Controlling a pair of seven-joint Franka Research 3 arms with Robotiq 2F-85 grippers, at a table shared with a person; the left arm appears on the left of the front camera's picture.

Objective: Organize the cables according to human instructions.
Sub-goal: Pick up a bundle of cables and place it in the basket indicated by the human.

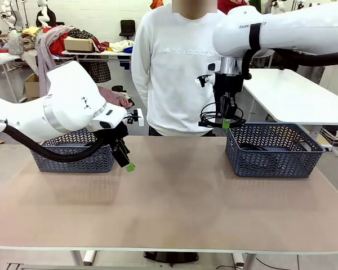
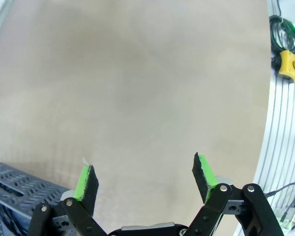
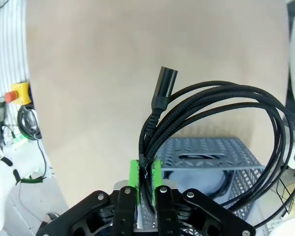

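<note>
Dangling from the right gripper [image 3: 144, 178], a coiled black cable [image 3: 221, 118] hangs above the near-left corner of the right basket [image 1: 273, 153], the green pads pinched on a bunch of its braided strands. The left gripper [image 2: 145, 178] hovers over the table [image 1: 174, 197] beside the left basket [image 1: 73, 158], jaws spread wide and empty. The cord looks light and limp; a grip across several loops seems safest, lest the coil unravel.
</note>
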